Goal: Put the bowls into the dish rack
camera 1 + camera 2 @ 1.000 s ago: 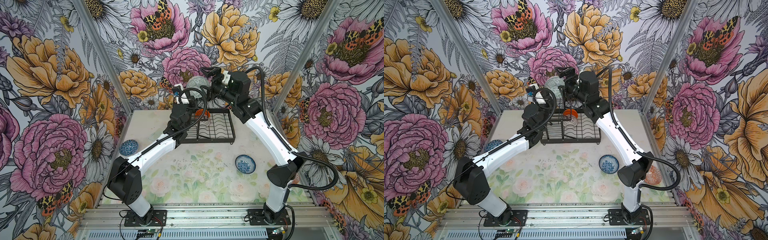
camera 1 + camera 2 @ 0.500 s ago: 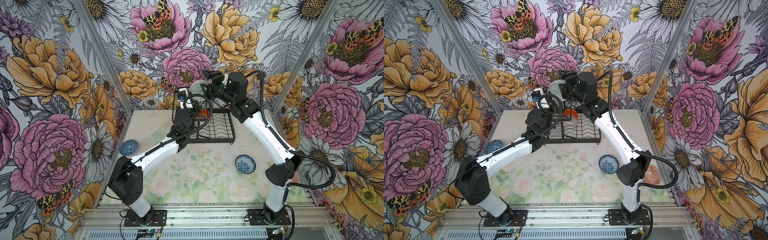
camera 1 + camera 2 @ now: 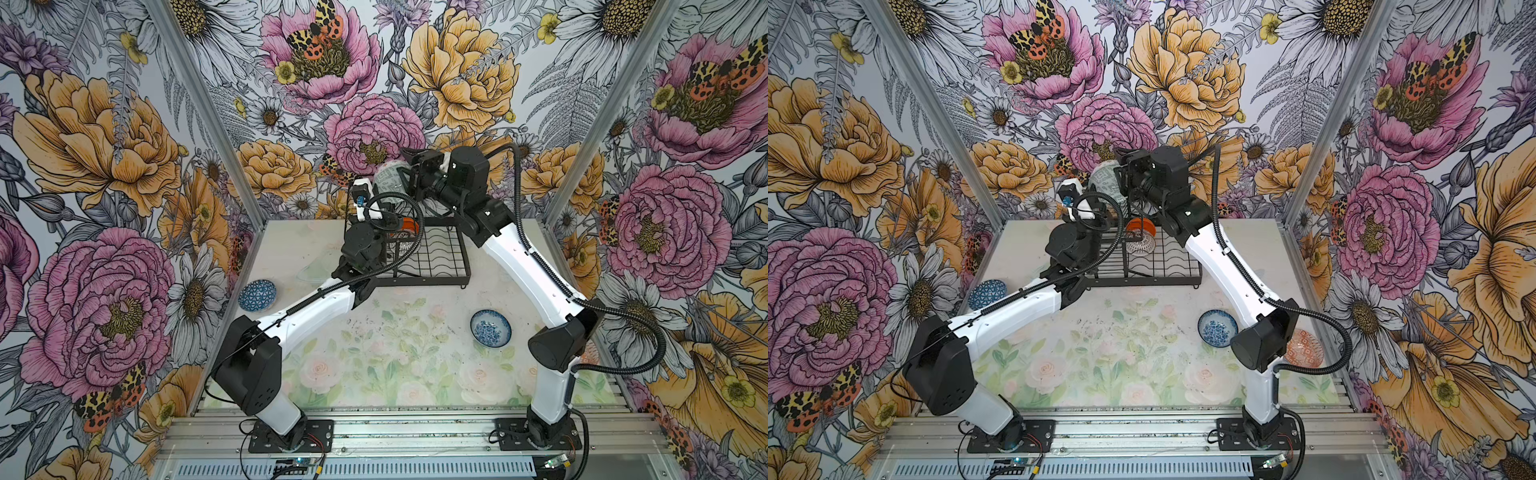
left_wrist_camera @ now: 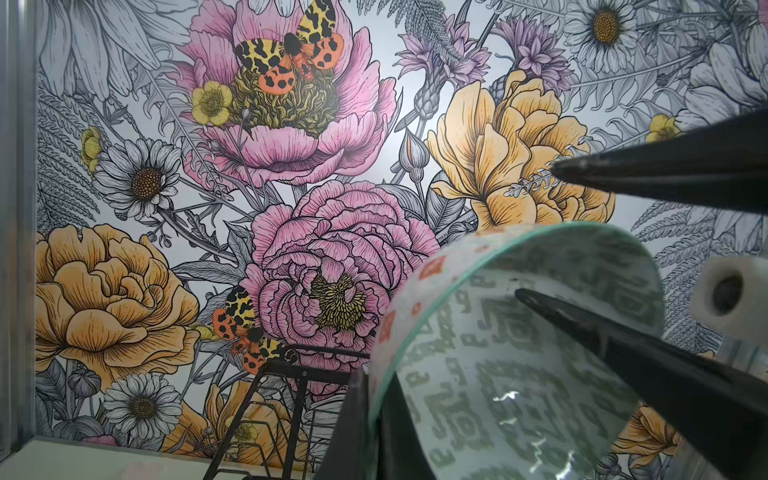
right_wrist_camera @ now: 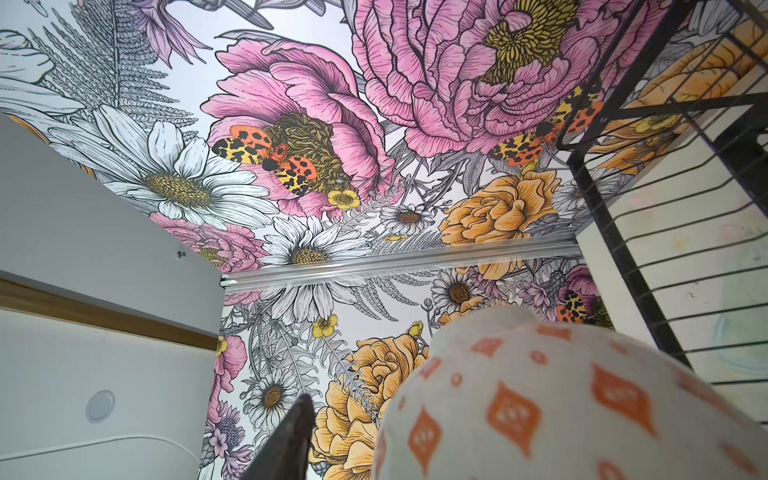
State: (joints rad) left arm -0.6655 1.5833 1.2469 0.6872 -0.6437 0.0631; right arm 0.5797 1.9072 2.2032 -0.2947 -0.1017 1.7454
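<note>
**Grey-green bowl between two grippers, high over the rack**

Nearest, on the table [image 3: 415, 299]: blue-white floral bowl [image 3: 491, 328] and red-orange patterned bowl [image 3: 1304, 348], both near the right arm's elbow. Further left, by the wall: blue geometric bowl [image 3: 257, 295]. Three loose bowls, well apart.

Behind them, one dish rack [image 3: 440, 253], with orange bowl [image 3: 409, 225] and white lattice bowl [image 3: 1140, 246] on edge at its rear left. Two loaded.

Farthest and highest: grey-green bowl [image 3: 388, 183], in the air over the rack's rear, tilted on edge. Six bowls in total.

Left gripper [image 4: 372, 411] clamped on its rim. Right gripper [image 3: 406, 171] with jaws half apart across the bowl wall, one finger inside, one outside, apparently not yet pressing. Probably a handover.

Danger: a fall onto the wires or the loaded bowls, from a left release before a firm right grip. Also a twist or a chip, from both arms pulling together.
</note>
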